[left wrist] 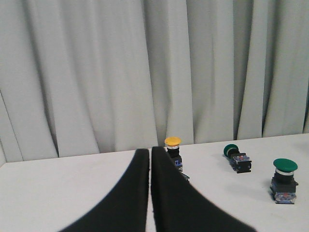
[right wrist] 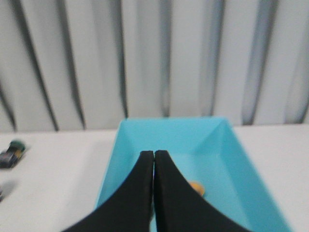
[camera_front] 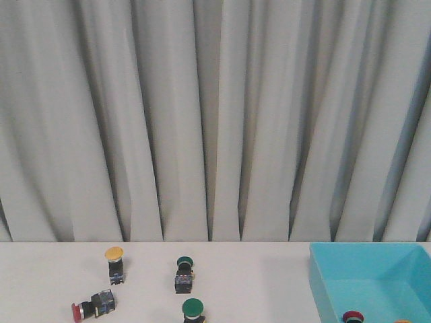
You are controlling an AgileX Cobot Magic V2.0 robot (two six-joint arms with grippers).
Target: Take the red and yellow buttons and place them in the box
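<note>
My left gripper was pressed fully closed, fingers meeting, nothing between them. It sat high over the table, aimed toward the yellow button, which stood upright beyond the fingertips, so I judged that one the likeliest next pick; the fingers would need to part first. My right gripper was likewise closed tight and empty, hanging over the near end of the box. That placement fits a drop position rather than a reach.

In the front view the box sat at the table's right, with a red cap and a sliver of orange-yellow at its floor, so some buttons were already in. An orange-yellow cap showed beside my right fingers too.

Left on the table: the yellow button upright, a red button lying on its side near it. Two green buttons stayed out, not task items. The red one's sideways pose may make gripping trickier.
</note>
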